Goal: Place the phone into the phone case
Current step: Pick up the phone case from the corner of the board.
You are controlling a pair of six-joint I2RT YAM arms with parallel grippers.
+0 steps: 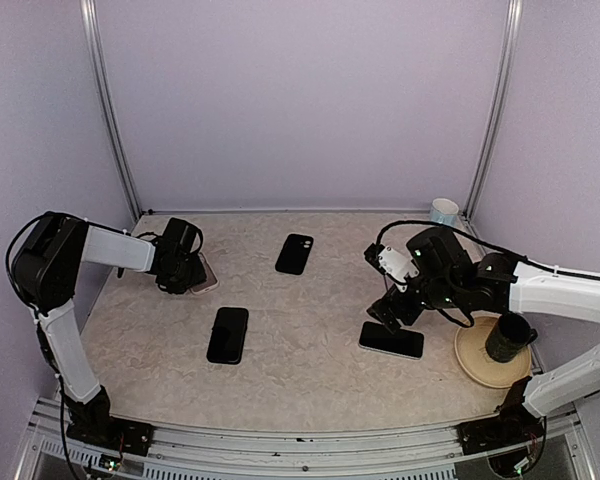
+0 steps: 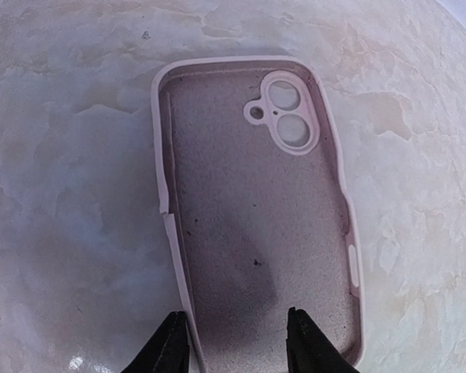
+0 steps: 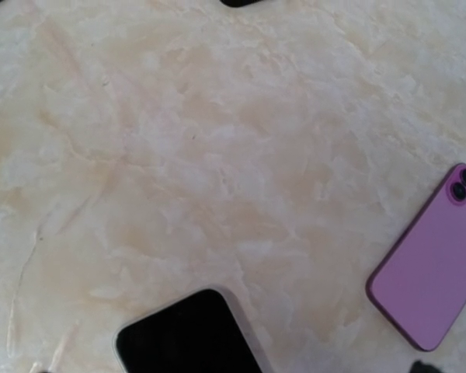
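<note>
Pink, rounded phone case [image 2: 256, 202], hollow up, one wall between left gripper's [image 2: 237, 346] half-parted jaws; right gripper [image 1: 393, 313] gapes wide by a glossy black-faced phone [image 1: 391, 340].

Phone case [image 2: 256, 217] pale pink, one phone [image 3: 431, 264] purple, tabletop [image 3: 217, 155] beige w/ marble pattern, fingers [image 2: 167, 353] blk.

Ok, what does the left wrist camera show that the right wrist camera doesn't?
Only the left wrist view: an empty pale pink phone case lying open side up, with the left fingers spread across its near end, not closed on it. Only the right wrist view: a purple phone lying face down and a dark-screened phone at the bottom edge. Both: the marbled tabletop.
</note>
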